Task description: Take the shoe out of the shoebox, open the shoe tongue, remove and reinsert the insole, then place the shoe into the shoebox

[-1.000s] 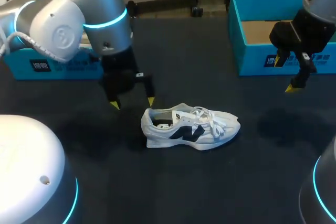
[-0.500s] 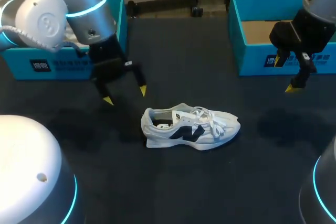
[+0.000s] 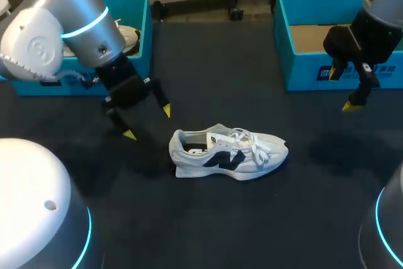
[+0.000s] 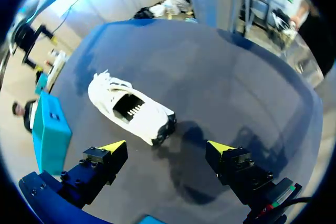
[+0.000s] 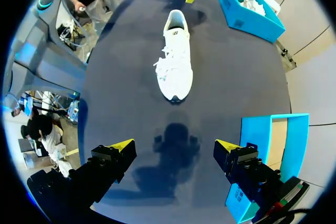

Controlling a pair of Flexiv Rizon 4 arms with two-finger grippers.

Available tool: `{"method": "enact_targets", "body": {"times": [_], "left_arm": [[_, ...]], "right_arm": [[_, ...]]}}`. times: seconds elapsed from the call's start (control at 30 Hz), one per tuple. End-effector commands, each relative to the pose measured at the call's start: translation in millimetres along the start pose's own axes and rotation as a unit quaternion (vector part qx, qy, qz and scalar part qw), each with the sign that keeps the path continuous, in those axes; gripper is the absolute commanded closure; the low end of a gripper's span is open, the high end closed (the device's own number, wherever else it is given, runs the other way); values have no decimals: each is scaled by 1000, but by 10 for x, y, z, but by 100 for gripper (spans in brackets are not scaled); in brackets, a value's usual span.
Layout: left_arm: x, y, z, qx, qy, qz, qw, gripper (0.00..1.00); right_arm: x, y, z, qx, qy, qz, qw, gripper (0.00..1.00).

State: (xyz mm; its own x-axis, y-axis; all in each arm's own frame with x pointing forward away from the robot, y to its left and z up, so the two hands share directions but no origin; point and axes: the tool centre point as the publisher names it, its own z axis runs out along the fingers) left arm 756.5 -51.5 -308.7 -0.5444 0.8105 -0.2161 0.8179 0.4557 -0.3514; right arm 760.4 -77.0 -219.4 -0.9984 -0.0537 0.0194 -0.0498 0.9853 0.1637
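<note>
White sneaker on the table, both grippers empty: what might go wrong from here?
The white sneaker lies loose on the dark table, nothing pinning it, so a one-sided push from the open left gripper may slide it. Its laces cross over the tongue, which may resist opening.

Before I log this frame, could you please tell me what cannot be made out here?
1. Insole: left wrist view, the opening of the shoe is too dark to show it.
2. Left shoebox: head view, left arm covers most of it; contents unclear.
3. Right shoebox: head view, right arm and the picture's edge hide its right end.
</note>
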Motion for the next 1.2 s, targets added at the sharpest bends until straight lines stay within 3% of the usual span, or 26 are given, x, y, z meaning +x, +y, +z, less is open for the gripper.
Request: {"method": "enact_targets", "body": {"times": [0.03,0.47,0.53,0.6,1.2], "left_arm": [[114,-25,58,7,-34,-37,999,0],[393,41,125,38,-81,-166,982,0],[437,91,104,50,-96,-188,976,0],[470,126,79,89,-106,-194,971,0],[472,124,103,85,-107,-204,969,0]], "right_arm": [[0,-2,7,0,0,0,1000,0],[0,-2,7,0,0,0,1000,0],[0,-2,7,0,0,0,1000,0],[0,-2,7,0,0,0,1000,0],[0,-2,7,0,0,0,1000,0]]}}
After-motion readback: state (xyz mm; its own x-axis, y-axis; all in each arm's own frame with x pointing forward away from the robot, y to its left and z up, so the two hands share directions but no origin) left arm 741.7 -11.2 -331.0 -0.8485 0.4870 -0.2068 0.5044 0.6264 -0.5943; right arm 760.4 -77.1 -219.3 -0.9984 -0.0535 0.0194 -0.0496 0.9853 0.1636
